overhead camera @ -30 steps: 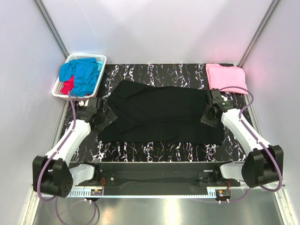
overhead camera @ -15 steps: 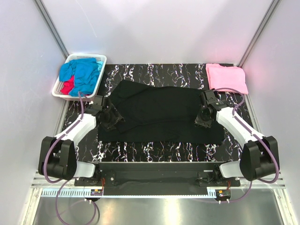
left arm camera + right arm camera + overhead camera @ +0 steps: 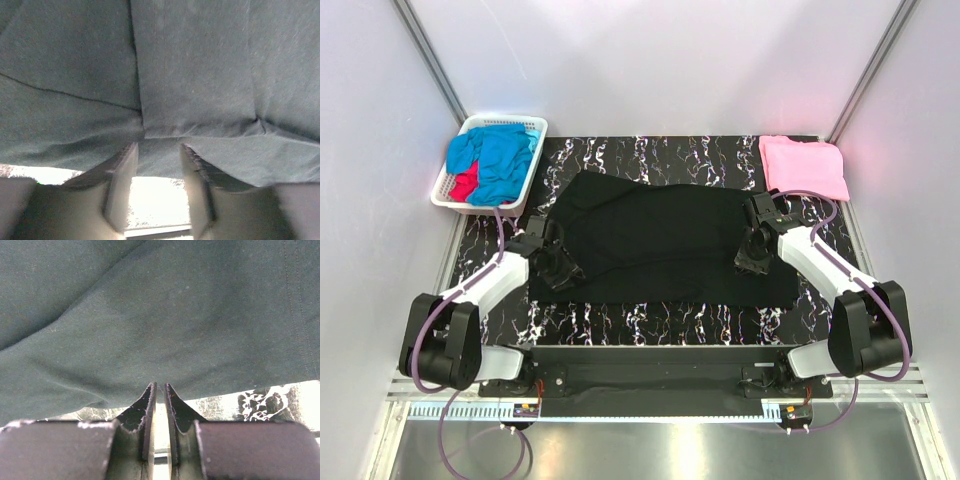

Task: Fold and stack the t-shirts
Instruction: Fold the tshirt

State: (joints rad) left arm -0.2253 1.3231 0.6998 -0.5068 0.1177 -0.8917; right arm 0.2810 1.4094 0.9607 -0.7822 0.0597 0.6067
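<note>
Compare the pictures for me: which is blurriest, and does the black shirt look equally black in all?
Top view: even light, sharp, the black shirt truly black. Left wrist view: blurriest, cloth washed out to grey-green, table glaring white. Right wrist view: sharper, weave visible, same brightened tint.

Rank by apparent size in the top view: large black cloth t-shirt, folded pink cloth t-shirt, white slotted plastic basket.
1. black t-shirt
2. white basket
3. pink t-shirt, slightly smaller
</note>
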